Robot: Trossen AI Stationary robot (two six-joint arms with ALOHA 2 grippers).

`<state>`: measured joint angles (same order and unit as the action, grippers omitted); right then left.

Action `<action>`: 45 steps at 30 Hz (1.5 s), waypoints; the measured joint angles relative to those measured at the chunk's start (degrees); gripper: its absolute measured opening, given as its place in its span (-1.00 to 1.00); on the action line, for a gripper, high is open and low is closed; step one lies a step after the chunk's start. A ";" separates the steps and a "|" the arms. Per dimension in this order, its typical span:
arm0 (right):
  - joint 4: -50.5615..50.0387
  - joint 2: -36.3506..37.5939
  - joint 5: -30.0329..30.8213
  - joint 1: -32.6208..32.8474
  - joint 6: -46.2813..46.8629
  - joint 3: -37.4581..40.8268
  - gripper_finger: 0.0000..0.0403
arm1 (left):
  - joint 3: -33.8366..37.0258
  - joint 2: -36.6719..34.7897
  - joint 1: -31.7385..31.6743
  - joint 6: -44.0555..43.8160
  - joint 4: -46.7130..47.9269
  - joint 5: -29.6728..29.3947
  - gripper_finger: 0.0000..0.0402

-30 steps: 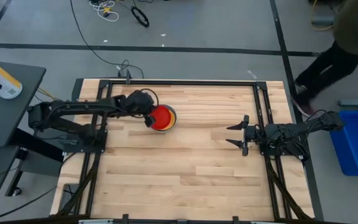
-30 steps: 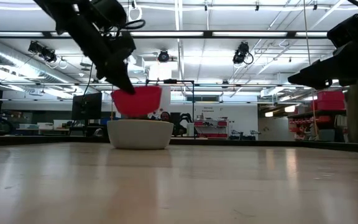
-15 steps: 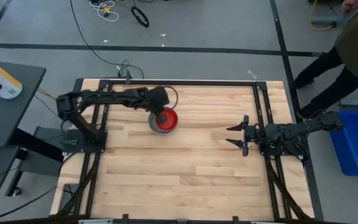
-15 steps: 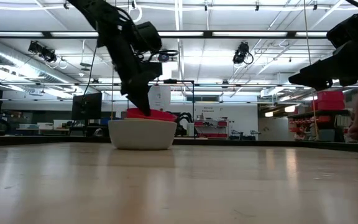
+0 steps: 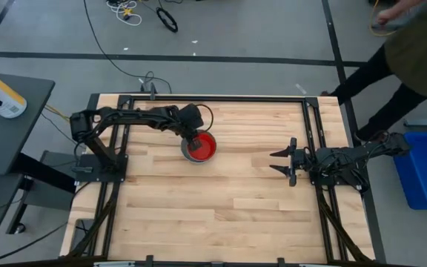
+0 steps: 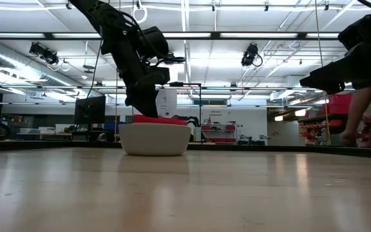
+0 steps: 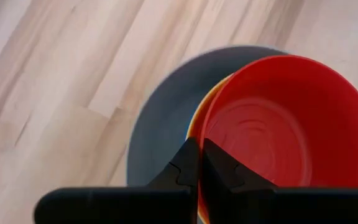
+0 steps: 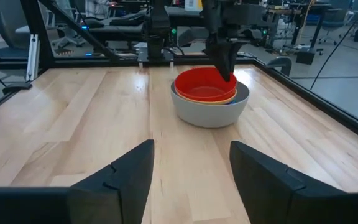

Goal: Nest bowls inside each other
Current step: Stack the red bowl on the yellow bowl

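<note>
Since a second ago the left gripper (image 5: 193,138) has carried the small round red plastic bowl (image 5: 202,146) down from above the stack into it, and the whole stack has slid a little toward the desk's middle. The red bowl now sits in the yellow plastic bowl (image 7: 194,124), only an edge of which shows, and both lie inside the larger grey plastic bowl (image 5: 186,150), which rests on the wooden desk (image 5: 221,200) toward its far left part.

The left gripper's fingers (image 7: 191,165) are together, clamped on the near rim of the red bowl, one finger inside and one outside the wall. In the left wrist view the red bowl lies to the right of the fingers but off centre in the grey one, pushed toward its right side, so a crescent of grey interior shows at the left and upper left. In the low view the red rim (image 6: 160,119) stands just above the grey rim and looks nearly level.

The coming move, as I judge it, is a release and a lift straight up, since the pinched rim is directly under the fingers.

The right gripper (image 5: 288,161) waits well apart at the desk's right side, its fingers (image 8: 123,168) spread and holding nothing, pointing toward the stack. The left arm is far nearer.

A person (image 5: 414,44) stands beyond the desk's far right corner.
</note>
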<state>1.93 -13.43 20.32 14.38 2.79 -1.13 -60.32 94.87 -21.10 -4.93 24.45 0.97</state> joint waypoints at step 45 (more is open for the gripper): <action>-0.24 -0.09 -2.37 0.02 2.17 0.00 0.20 | 15.09 -8.37 0.96 -7.00 -35.42 -9.46 -0.97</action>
<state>1.69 -13.52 17.94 14.39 4.96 -1.13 -45.23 86.50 -20.14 -11.94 -10.97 -8.49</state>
